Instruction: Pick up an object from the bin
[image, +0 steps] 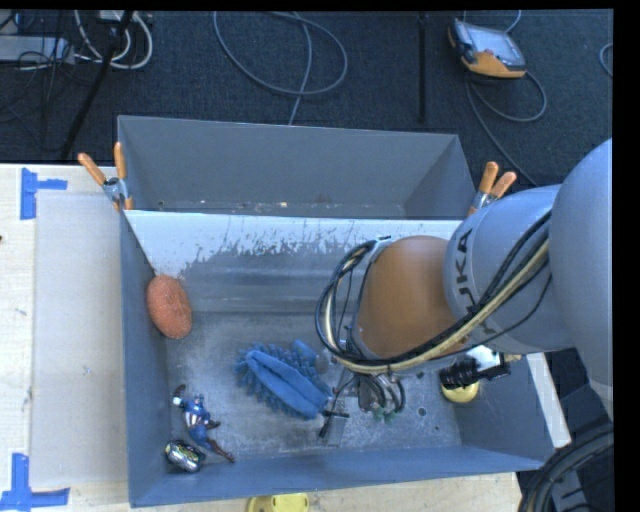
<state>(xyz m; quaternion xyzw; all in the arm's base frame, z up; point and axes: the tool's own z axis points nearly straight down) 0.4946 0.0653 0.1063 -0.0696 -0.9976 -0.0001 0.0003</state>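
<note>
Fingers (332, 422) are down at the right edge of a blue shaggy duster (283, 378); I cannot tell whether they are spread or pressed together.
The duster lies mid-floor in the bin (300, 180), at my fingers' 10 o'clock. An orange oval lump (170, 306) sits at the bin's 9 o'clock, and a yellow-and-white toy (466, 381) at the fingers' 2 o'clock.

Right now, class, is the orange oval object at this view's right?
No, the orange oval object lies by the bin's wall at the view's left.
</note>
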